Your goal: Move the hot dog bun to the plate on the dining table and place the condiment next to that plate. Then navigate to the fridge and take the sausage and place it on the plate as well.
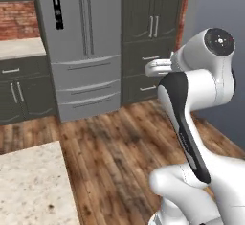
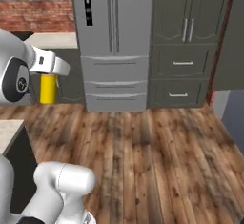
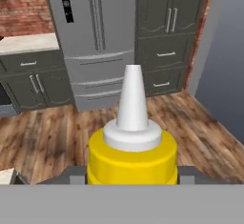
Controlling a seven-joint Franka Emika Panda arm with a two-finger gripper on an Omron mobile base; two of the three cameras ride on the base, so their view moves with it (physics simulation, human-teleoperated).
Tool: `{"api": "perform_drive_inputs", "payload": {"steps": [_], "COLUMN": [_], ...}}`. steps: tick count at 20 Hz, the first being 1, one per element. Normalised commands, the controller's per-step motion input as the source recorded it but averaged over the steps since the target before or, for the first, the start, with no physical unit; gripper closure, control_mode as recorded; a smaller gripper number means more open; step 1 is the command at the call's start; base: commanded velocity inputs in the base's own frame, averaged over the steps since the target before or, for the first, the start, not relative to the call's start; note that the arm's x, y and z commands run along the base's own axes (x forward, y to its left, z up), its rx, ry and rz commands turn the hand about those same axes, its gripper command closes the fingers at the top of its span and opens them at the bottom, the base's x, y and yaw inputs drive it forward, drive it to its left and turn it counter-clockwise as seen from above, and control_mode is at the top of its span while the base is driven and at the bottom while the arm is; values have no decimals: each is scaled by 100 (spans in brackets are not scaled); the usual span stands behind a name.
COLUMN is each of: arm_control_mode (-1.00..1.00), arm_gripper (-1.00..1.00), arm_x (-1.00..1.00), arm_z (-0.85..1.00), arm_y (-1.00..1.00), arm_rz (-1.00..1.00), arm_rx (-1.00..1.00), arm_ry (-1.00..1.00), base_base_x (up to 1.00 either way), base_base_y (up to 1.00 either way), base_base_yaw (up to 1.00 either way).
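My gripper is shut on the condiment, a yellow squeeze bottle whose white nozzle points up toward the camera. From the right base view the condiment hangs below my gripper at the left. The grey steel fridge stands straight ahead across the wooden floor with its doors shut. A corner of the beige speckled dining table lies close at my left. The hot dog bun, the plate and the sausage are out of view.
Dark grey cabinets stand right of the fridge. A low counter under a brick wall runs left of it. A grey wall closes the right side. Open wooden floor lies between me and the fridge.
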Motion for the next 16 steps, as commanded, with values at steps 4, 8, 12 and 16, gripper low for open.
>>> {"api": "perform_drive_inputs", "payload": {"steps": [4, 8, 12, 16], "arm_control_mode": [100, 100, 100, 100], "arm_gripper": [100, 100, 100, 100], "arm_x": [0, 0, 0, 0], "arm_z": [0, 0, 0, 0], "arm_y": [0, 0, 0, 0], "arm_rz": [0, 0, 0, 0], "arm_rx": [0, 0, 0, 0], "arm_ry": [0, 0, 0, 0], "base_base_x": [100, 100, 100, 100], "base_base_y": [0, 0, 0, 0], "base_base_yaw": [22, 21, 25, 36]}}
